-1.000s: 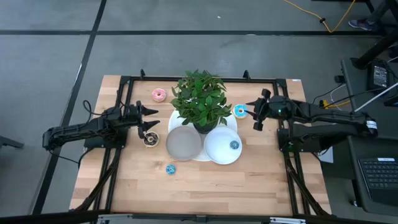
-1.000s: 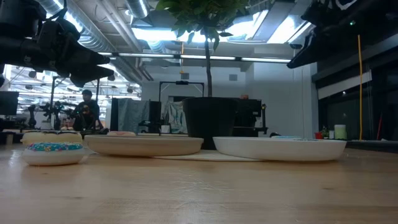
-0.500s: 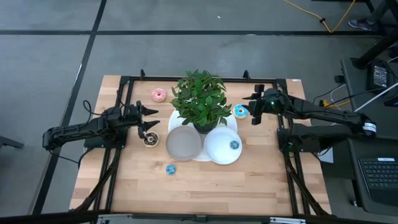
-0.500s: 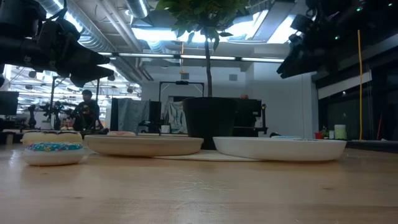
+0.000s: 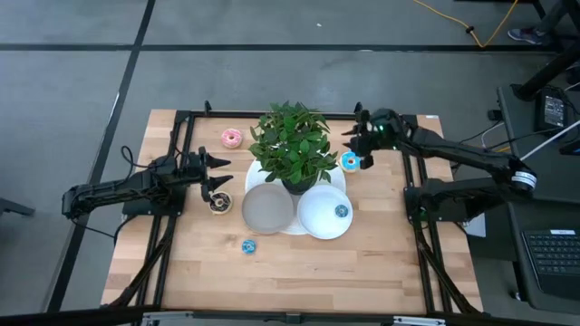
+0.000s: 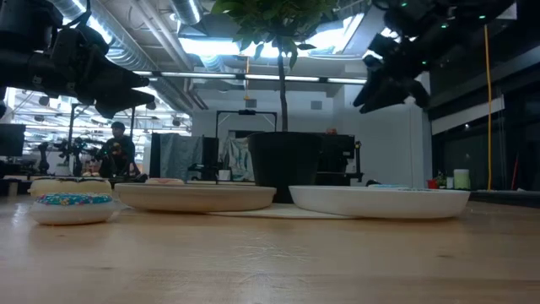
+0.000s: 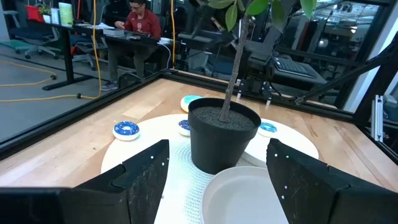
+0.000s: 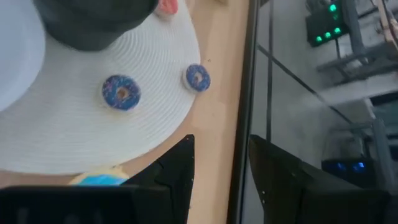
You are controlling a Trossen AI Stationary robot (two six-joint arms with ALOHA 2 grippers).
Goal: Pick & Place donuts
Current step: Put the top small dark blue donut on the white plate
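The right gripper (image 5: 355, 134) hangs in the air over the far right part of the table, its fingers parted with a narrow gap and nothing between them; in its own wrist view daylight shows between the two dark fingers. Just below and beside it lies a light blue donut (image 5: 350, 162) at the edge of the round white woven mat (image 5: 256, 172), close against the leaves of the potted plant (image 5: 292, 145). Two small dark blue donuts (image 8: 121, 92) sit on the mat's far rim, ahead of its fingers. Farther from it, on the near side of the plant, a white plate (image 5: 324, 214) carries one mini blue donut (image 5: 342, 211), with an empty grey plate (image 5: 267, 208) next to it. The left gripper (image 5: 215, 180) waits across the table, fingers wide apart and empty, poised beside a chocolate donut (image 5: 218, 204); a pink donut (image 5: 231, 138) lies toward the far edge and another blue one (image 5: 249, 245) toward the near edge. From where I stand the risk is the plant: if the right arm descends on the blue donut it may brush the foliage or nudge the pot. The narrow opening could also catch the ring's edge and skid it off the mat.
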